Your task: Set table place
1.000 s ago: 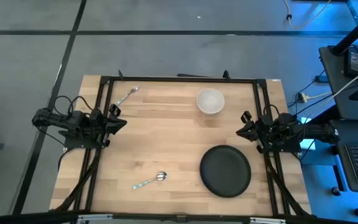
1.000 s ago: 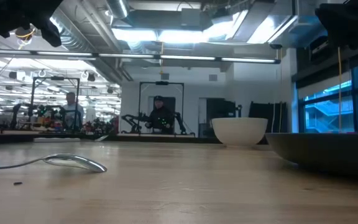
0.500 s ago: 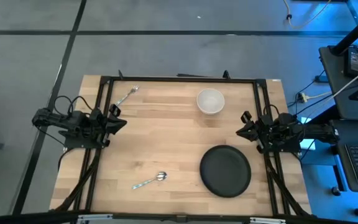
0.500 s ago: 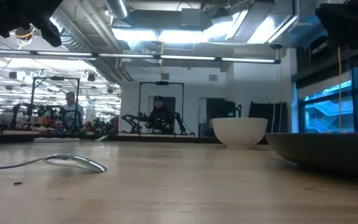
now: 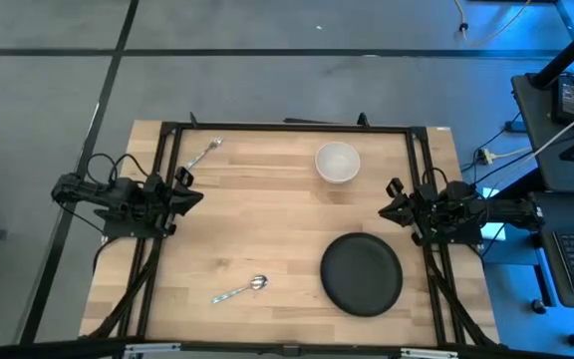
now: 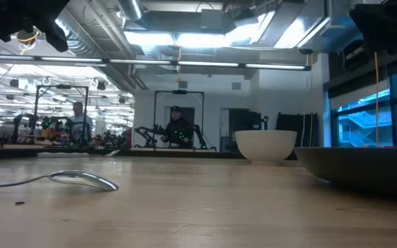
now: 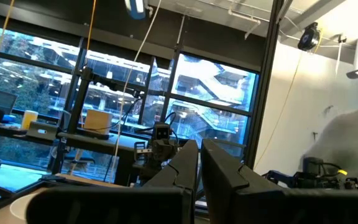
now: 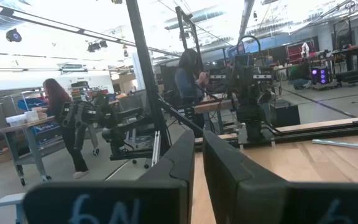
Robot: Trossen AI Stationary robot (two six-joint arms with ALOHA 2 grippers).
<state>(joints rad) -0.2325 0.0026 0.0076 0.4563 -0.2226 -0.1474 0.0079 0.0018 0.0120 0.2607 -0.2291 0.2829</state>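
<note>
On the pale wood table (image 5: pixel 267 234) a black plate (image 5: pixel 362 273) lies at the near right, a white bowl (image 5: pixel 337 163) at the far middle, a fork (image 5: pixel 203 155) at the far left and a spoon (image 5: pixel 241 290) at the near left. My left gripper (image 5: pixel 195 196) waits shut over the table's left edge. My right gripper (image 5: pixel 387 211) waits shut over the right edge. Both are empty. In the low view the spoon (image 6: pixel 81 180), bowl (image 6: pixel 265 145) and plate (image 6: pixel 360 167) rest on the tabletop.
A black metal frame (image 5: pixel 287 127) runs along the table's far edge and down both sides by the arms. The middle of the table between the dishes is bare wood. People (image 8: pixel 58 118) stand in the room beyond the table.
</note>
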